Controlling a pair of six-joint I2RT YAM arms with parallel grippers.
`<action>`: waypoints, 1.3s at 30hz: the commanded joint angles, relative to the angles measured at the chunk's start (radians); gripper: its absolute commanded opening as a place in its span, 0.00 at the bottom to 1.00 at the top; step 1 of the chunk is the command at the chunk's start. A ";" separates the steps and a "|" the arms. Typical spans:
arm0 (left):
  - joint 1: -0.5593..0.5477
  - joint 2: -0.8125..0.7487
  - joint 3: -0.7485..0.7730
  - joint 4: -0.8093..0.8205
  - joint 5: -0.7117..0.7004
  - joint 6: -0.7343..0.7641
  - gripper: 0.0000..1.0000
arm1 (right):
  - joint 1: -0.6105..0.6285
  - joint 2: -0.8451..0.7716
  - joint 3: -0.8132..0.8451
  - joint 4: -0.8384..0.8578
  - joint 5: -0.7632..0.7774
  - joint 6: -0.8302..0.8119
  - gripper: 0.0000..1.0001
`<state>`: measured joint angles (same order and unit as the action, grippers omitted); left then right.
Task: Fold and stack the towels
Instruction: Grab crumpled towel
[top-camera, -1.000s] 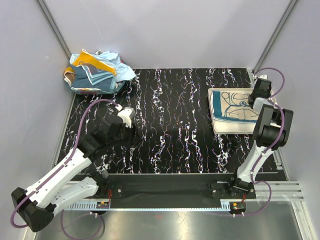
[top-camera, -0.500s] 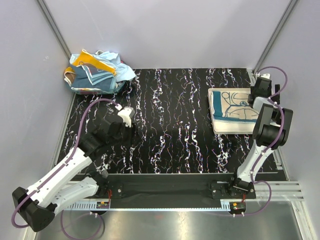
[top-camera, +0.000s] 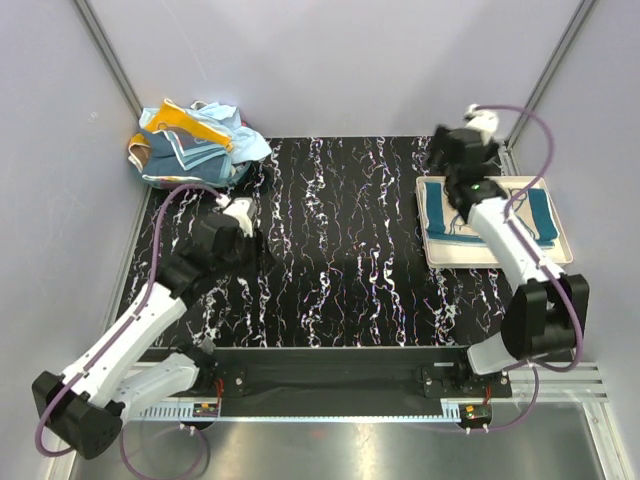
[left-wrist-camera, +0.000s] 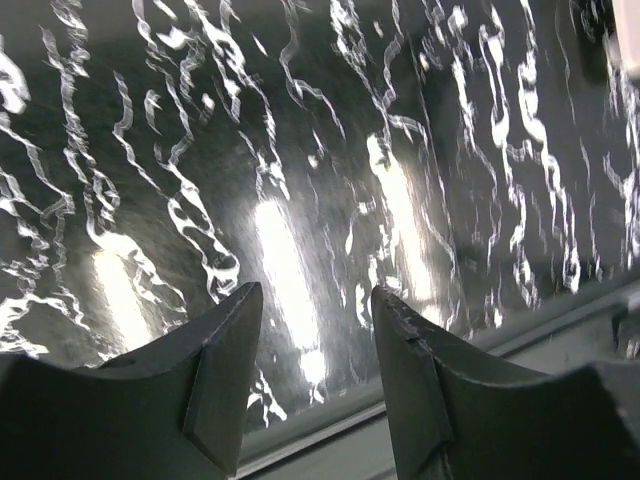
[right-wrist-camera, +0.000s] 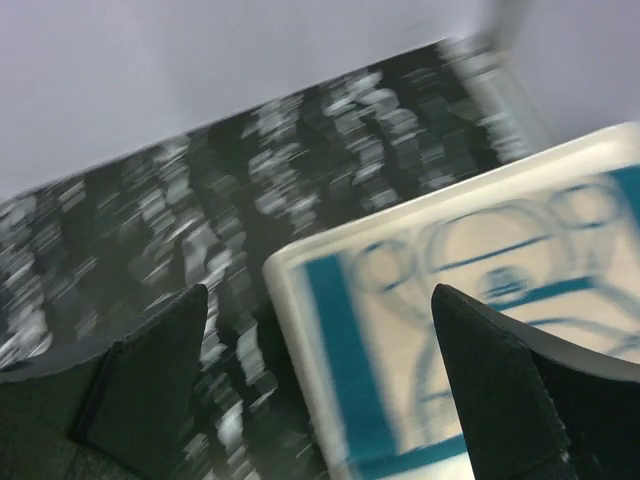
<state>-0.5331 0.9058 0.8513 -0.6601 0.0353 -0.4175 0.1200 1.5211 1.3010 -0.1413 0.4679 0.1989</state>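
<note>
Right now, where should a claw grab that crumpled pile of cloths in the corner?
Probably the light blue flap jutting from the pile toward the table's middle: a loose edge, free of the heap. Come from the open table side, since walls close in behind.

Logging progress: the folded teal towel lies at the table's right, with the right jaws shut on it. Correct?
No: the right gripper has jaws open, clear of the folded teal towel, gripping nothing, as the right wrist view shows. The rest holds.
</note>
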 joint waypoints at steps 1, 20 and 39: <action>0.028 0.085 0.167 0.076 -0.098 -0.058 0.53 | 0.101 -0.022 -0.123 -0.064 -0.118 0.175 1.00; 0.509 1.066 0.923 0.356 -0.422 -0.268 0.59 | 0.339 -0.148 -0.374 -0.041 -0.340 0.260 1.00; 0.642 1.257 0.948 0.478 -0.452 -0.270 0.58 | 0.342 -0.124 -0.370 -0.035 -0.377 0.266 1.00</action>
<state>0.1120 2.1380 1.7866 -0.2451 -0.4019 -0.6975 0.4561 1.3964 0.9203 -0.2073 0.0948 0.4534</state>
